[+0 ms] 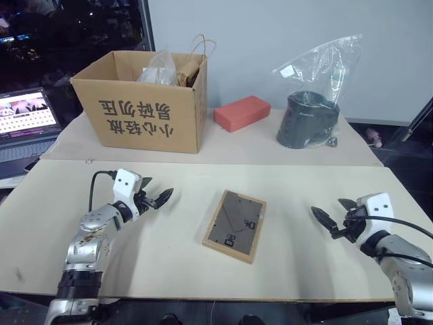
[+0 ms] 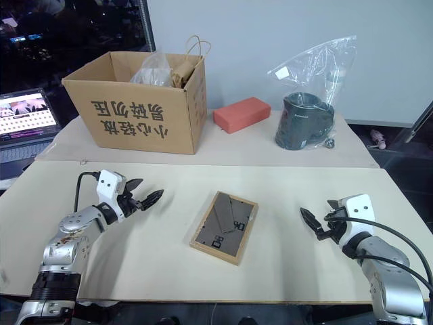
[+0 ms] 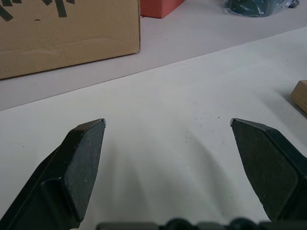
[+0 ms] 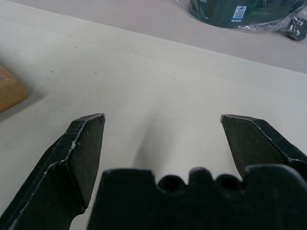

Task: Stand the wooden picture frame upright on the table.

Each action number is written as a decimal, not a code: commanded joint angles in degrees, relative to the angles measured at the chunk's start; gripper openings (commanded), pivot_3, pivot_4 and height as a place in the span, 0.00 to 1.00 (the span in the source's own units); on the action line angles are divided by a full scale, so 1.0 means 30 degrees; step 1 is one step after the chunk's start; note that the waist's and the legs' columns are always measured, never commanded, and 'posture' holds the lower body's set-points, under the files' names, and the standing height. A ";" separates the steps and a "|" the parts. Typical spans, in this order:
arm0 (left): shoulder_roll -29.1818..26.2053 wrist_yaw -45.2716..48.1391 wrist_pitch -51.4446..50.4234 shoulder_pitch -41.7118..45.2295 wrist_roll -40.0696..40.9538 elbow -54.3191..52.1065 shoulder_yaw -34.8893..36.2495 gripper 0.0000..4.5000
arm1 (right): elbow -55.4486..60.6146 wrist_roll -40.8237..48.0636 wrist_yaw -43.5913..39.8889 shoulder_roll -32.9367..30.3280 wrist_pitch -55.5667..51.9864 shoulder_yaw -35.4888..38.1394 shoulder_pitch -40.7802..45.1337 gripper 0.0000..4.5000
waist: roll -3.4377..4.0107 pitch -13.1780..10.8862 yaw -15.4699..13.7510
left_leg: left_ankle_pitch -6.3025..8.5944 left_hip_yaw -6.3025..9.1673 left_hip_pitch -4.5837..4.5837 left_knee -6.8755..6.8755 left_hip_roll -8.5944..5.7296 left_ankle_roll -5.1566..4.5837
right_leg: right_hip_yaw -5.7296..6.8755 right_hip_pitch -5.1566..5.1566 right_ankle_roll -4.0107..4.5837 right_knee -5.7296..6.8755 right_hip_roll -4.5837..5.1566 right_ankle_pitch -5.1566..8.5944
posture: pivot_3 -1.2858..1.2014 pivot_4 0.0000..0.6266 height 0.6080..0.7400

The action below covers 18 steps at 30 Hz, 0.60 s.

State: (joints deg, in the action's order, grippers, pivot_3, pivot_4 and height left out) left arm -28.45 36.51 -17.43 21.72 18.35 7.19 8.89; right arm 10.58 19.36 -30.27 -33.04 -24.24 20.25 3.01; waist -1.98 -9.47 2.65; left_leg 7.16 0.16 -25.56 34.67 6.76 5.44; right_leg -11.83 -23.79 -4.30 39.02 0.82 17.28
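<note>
Laptop [image 1: 26, 116]: far left edge, screen lit, off the working surface. Not part of the task.

Cardboard box [image 1: 145, 101]: back left, open top, holding a clear bag and a brown paper bag with handles. Untouched.

Left gripper [image 1: 154, 199]: hovers over the table [image 1: 291, 271] on the left, jaws spread wide and empty, fingertips aimed toward the centre. Well apart from the frame; in the left wrist view only a corner of light wood [image 3: 300, 96] shows past one finger.

Wooden picture frame [image 1: 235, 225]: centre of the near tabletop, lying flat and face down. The dark back faces up, with black marks near the lower and right edges and the fold-out stand lying flush against the back. Sits slightly askew. Neither gripper touches it.

Red block [image 1: 241, 112]: back centre, on the farther table section. Untouched.

Dark pot in clear plastic bag [image 1: 310, 115]: back right. Untouched.

Right gripper [image 1: 331, 218]: hovers on the right, jaws fully apart and empty, pointed toward the frame but clearly separated from it.

Progress, as judged: nothing done yet. Still to do: approach, grasp the frame by its edges, lift it, get the stand opened, set it upright.
</note>
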 commanded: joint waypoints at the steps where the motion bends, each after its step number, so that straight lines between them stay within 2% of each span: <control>1: -0.1939 0.2914 -0.1551 0.1004 0.1568 -0.1411 0.0135 1.00 | 0.1227 0.1473 -0.2216 -0.2028 -0.0697 0.0491 0.0679 1.00 | 0.0000 0.0000 0.0004 | 0.0000 0.0001 0.0000 0.0000 0.0000 0.0000 | 0.0001 0.0000 0.0000 0.0000 0.0000 0.0000 | 0.52 0.24 0.70; 3: -0.4682 0.7321 -0.3178 0.2219 0.2682 -0.2030 -0.0819 1.00 | 0.2555 0.2885 -0.5751 -0.5257 -0.2022 0.0300 0.1474 1.00 | 0.0061 -0.0143 0.0114 | -0.0001 -0.0001 -0.0075 0.0033 0.0000 0.0001 | -0.0002 -0.0076 -0.0004 0.0034 0.0000 0.0000 | 0.52 0.24 0.70; 4: -0.5501 0.8732 -0.3833 0.2714 0.3192 -0.2097 -0.1194 0.94 | 0.2893 0.3314 -0.6967 -0.6585 -0.2555 0.0062 0.1653 1.00 | 0.0070 -0.0151 0.0147 | -0.0040 0.0004 -0.0177 0.0040 0.0000 -0.0023 | 0.0000 -0.0178 -0.0040 0.0057 -0.0001 -0.0019 | 0.52 0.24 0.70; 6: -0.6209 1.0085 -0.4202 0.3180 0.3501 -0.2019 -0.1744 0.86 | 0.3148 0.3770 -0.8105 -0.8031 -0.3248 -0.0319 0.1675 0.89 | 0.0076 -0.0113 0.0140 | -0.0048 0.0019 -0.0147 0.0039 0.0000 -0.0023 | 0.0020 -0.0132 -0.0060 0.0053 -0.0001 -0.0010 | 0.52 0.24 0.70; 7: -0.6415 1.0468 -0.4280 0.3301 0.3513 -0.1989 -0.1906 0.75 | 0.3264 0.4057 -0.8407 -0.8415 -0.3582 -0.0381 0.1676 0.83 | 0.0074 -0.0089 0.0137 | -0.0042 0.0026 -0.0095 0.0015 0.0000 -0.0029 | 0.0030 -0.0078 -0.0144 0.0013 -0.0001 0.0048 | 0.52 0.24 0.70; 10: -0.6377 1.1064 -0.4660 0.3739 0.3838 -0.2008 -0.2083 0.52 | 0.4094 0.5343 -0.8362 -0.8766 -0.4934 -0.0256 0.2179 0.62 | 0.0052 -0.0036 0.0071 | 0.0021 0.0030 0.0036 0.0019 0.0000 -0.0047 | 0.0042 0.0104 -0.0139 -0.0038 0.0005 0.0116 | 0.52 0.24 0.70; 13: -0.6090 1.1277 -0.4614 0.3859 0.3776 -0.2183 -0.2446 0.26 | 0.4798 0.5924 -0.8117 -0.8949 -0.6010 -0.0232 0.2125 0.38 | 0.0047 -0.0043 0.0028 | 0.0030 0.0030 -0.0003 0.0050 0.0000 -0.0041 | 0.0043 0.0077 -0.0136 -0.0032 0.0010 0.0122 | 0.52 0.24 0.70; 14: -0.5982 1.1337 -0.4615 0.3882 0.3772 -0.2285 -0.2616 0.20 | 0.4977 0.5694 -0.8153 -0.9197 -0.6145 -0.0353 0.1800 0.33 | 0.0048 -0.0043 0.0010 | 0.0030 0.0033 -0.0003 0.0051 0.0000 -0.0041 | 0.0043 0.0078 -0.0136 -0.0032 0.0010 0.0122 | 0.52 0.24 0.70; 16: -0.5741 1.1347 -0.4393 0.3947 0.3549 -0.2273 -0.2916 0.03 | 0.5086 0.4831 -0.8101 -0.9640 -0.6061 -0.0675 0.1227 0.16 | 0.0048 -0.0043 -0.0001 | 0.0030 0.0034 -0.0002 0.0047 0.0000 -0.0042 | 0.0043 0.0076 -0.0135 -0.0031 0.0010 0.0123 | 0.52 0.24 0.70; 18: -0.5209 1.0966 -0.3610 0.4092 0.2538 -0.2068 -0.3783 0.00 | 0.4699 0.4043 -0.7397 -0.9637 -0.6174 -0.1090 0.0962 0.04 | 0.0047 -0.0042 -0.0013 | 0.0030 0.0034 0.0000 0.0048 0.0000 -0.0042 | 0.0045 0.0077 -0.0136 -0.0032 0.0010 0.0123 | 0.52 0.24 0.70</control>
State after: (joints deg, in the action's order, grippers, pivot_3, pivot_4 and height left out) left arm -45.00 70.10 -30.61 32.86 28.12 1.92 -0.76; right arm 24.53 33.64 -54.17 -61.60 -42.14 17.24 6.13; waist -1.84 -9.60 2.61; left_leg 7.25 0.26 -25.56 34.81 6.76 5.31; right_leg -11.69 -23.56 -4.70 38.92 0.85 17.64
